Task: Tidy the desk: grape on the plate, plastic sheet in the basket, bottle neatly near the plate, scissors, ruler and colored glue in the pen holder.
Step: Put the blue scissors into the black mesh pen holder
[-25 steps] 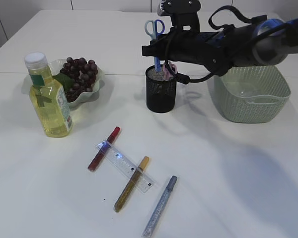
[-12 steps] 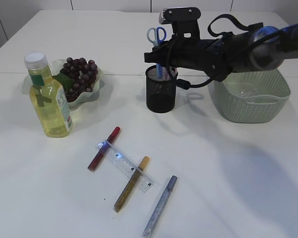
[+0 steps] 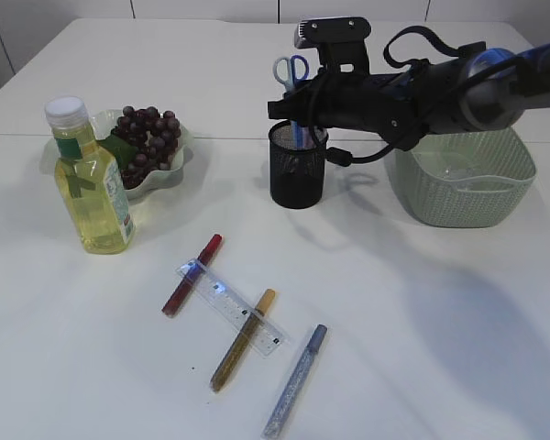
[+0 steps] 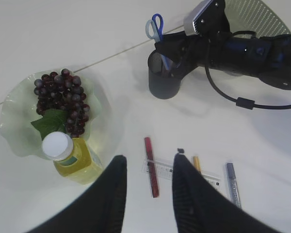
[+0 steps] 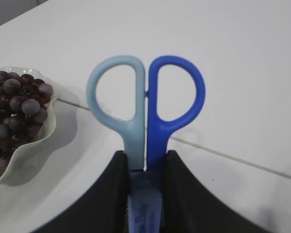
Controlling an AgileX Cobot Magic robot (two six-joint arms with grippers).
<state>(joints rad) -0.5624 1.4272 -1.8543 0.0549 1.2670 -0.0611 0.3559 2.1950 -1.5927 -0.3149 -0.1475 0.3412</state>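
**Scissors over the holder: release risks**

The right tool (image 5: 144, 167) is seen clamped on the scissors (image 5: 145, 104) just below the handles, blades down inside the pen holder (image 3: 298, 165), toward the table's far edge. The left tool (image 4: 148, 194) hangs part open, holding nothing.

- A release with the blades caught on the rim could tip the light mesh holder.
- Sideways withdrawal could drag the scissors out.
- The ruler (image 3: 231, 306) and glue sticks (image 3: 243, 339) lie unsorted near the front edge.

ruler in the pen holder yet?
No, the ruler lies flat on the table across the glue sticks, well apart from the pen holder.
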